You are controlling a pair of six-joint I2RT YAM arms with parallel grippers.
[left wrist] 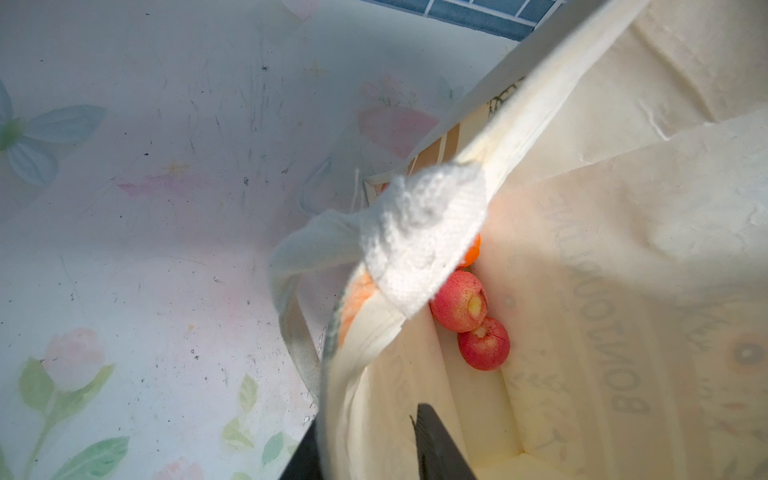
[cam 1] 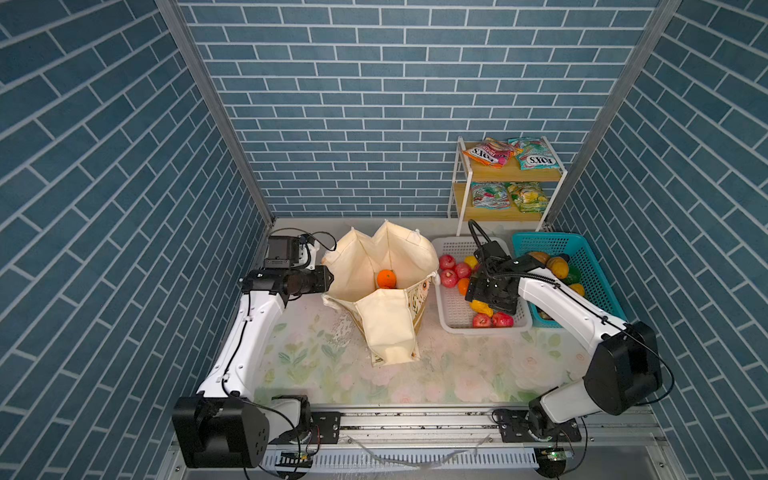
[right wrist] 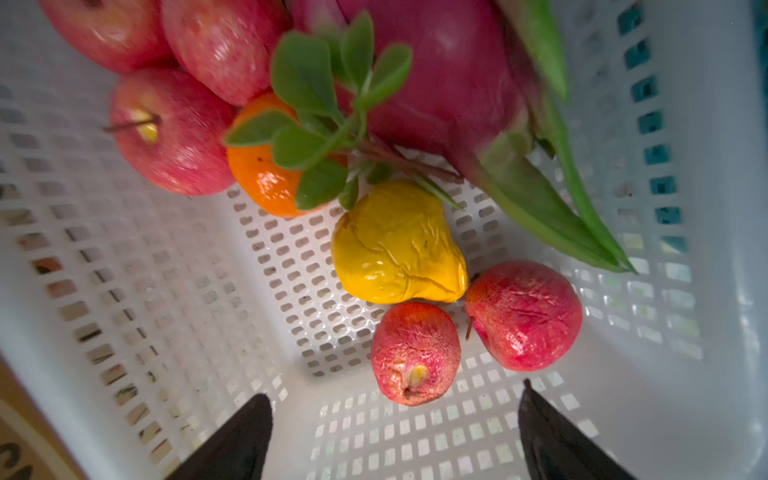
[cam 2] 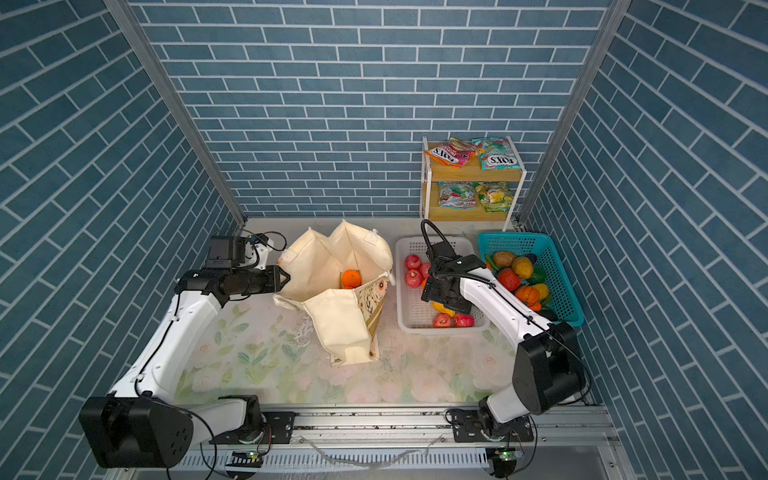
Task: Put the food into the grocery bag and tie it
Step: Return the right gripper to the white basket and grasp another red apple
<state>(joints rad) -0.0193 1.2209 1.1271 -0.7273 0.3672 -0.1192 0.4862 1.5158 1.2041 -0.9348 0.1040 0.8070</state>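
We are finding the right gripper (right wrist: 392, 392) released. Its two fingers are standing wide apart with nothing between them, well above the fruit in the white basket (cam 1: 453, 316).

Below the fingertips, in line with the gap, a small red apple (right wrist: 415, 353) is lying with its dimpled stem end turned toward the fingers. It is near round, so we are judging that no long axis governs the approach. A second red apple (right wrist: 523, 316) and a wrinkled yellow fruit (right wrist: 399, 243) are lying just beside it. We are noting a risk that closing fingers catch a neighbour.

We are reading a top view as a dial with twelve at the back wall. The apple pair is sitting at six o'clock of this gripper, near the basket's front wall. The grocery bag (cam 1: 390, 328) is standing at nine o'clock of it, just beside the basket.

The left gripper (left wrist: 370, 453) is clenched on the bag's rim at the bag's nine o'clock side, one finger inside the cloth and one outside, holding the mouth open. An orange (cam 1: 386, 277) and two bagged apples (left wrist: 459, 301) are lying at the bottom of the bag.

We are judging the right arm the nearer and the only free one, and that the carry runs toward nine o'clock.
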